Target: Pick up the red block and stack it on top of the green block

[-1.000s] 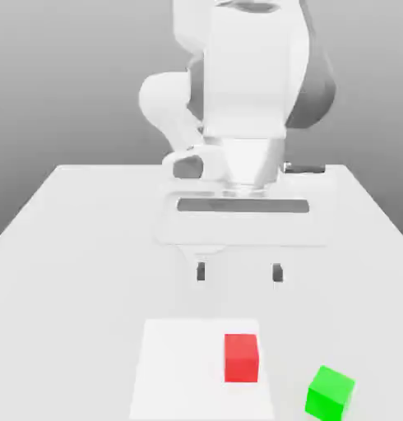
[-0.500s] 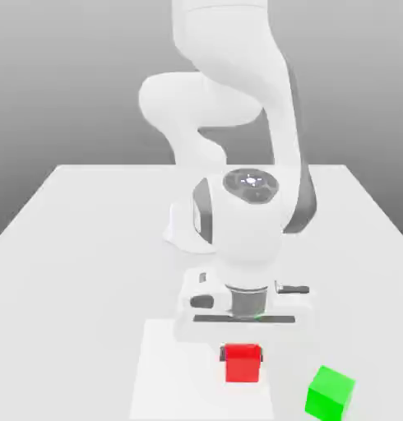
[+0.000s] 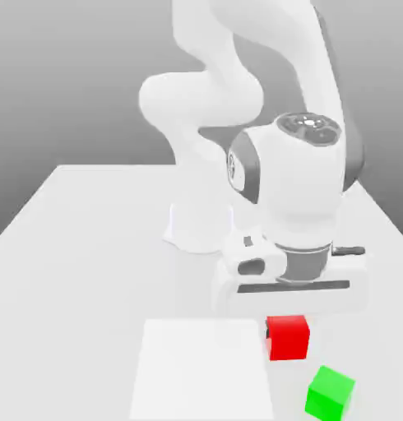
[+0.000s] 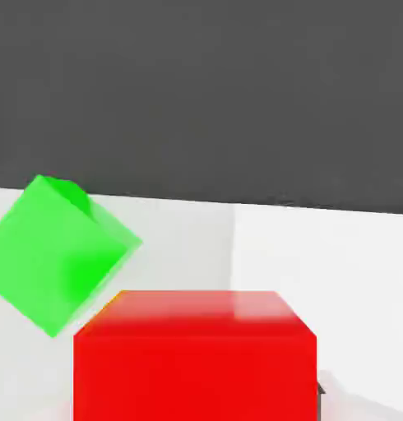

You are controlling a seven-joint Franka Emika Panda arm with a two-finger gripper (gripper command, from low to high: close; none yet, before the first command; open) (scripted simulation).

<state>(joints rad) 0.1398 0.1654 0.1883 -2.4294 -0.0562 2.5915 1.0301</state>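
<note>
I'm holding the red block (image 3: 288, 338) in the Panda's fingers (image 3: 288, 329), which are closed on it, standing only as far apart as the block is wide. In the exterior view a dark fingertip is showing against the block's side, toward the exterior view's left. The hand (image 3: 294, 279) is hanging directly above the block, and the arm (image 3: 320, 74) is reaching out over the desk (image 3: 90, 288) from its base (image 3: 202, 218) farther back.

The red block is staying clear of the desk, upright, with one flat face turned toward the exterior camera. In the exterior view it is showing just beyond the right edge of the white square panel (image 3: 201, 366), near that panel's far right corner.

The green block (image 3: 330, 394) is sitting on the desk near its front edge, toward the exterior view's right. It is resting apart from the white panel and is turned at an angle, so that one of its vertical edges is facing the exterior camera. I'm seeing nothing on top of it; the red block is hovering near it, farther back and a little toward the exterior view's left, and the two are not touching. In the hand view, the red block is looming close to the camera and the green block is lying beyond it.
</note>
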